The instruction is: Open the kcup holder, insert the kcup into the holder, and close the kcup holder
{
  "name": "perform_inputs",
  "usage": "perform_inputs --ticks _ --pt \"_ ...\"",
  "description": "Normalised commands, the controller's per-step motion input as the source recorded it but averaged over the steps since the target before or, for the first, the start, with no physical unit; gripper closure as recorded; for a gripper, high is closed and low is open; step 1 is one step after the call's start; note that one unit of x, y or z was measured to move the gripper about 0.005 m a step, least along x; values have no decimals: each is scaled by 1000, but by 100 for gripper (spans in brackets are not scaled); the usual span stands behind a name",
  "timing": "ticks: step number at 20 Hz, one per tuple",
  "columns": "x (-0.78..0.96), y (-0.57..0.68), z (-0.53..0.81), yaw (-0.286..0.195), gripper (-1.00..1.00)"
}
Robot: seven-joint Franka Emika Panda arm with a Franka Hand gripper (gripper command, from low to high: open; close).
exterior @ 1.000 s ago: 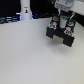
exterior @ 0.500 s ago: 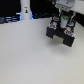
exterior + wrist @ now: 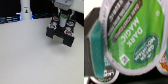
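The gripper [image 3: 61, 14] hangs over the kcup holder [image 3: 62, 33] at the counter's [image 3: 30, 55] far side; whether its jaws are apart I cannot tell; the kcup [image 3: 131, 37] fills the wrist view, green top tilted, among other pods; I judge a centred, level descent best before any grip.

A wide pale table [image 3: 30, 55] fills most of the exterior view, its surface plain and evenly lit, with a soft grey cast. Along the far edge runs a dark strip of background [image 3: 10, 19], blurred, with small blue glints on the exterior view's left. A tall white cylinder [image 3: 24, 10] with a black mark stands at the far edge, left of centre. Soft shadow lies on the table at the far right.
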Motion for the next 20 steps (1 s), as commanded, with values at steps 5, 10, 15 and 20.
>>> perform_inputs --ticks 5,10,15,20 --pt "-45 -47 -284 7 100" --pt "-21 -36 -158 10 100" --pt "-19 35 -56 56 100" --pt "67 60 205 78 -100"
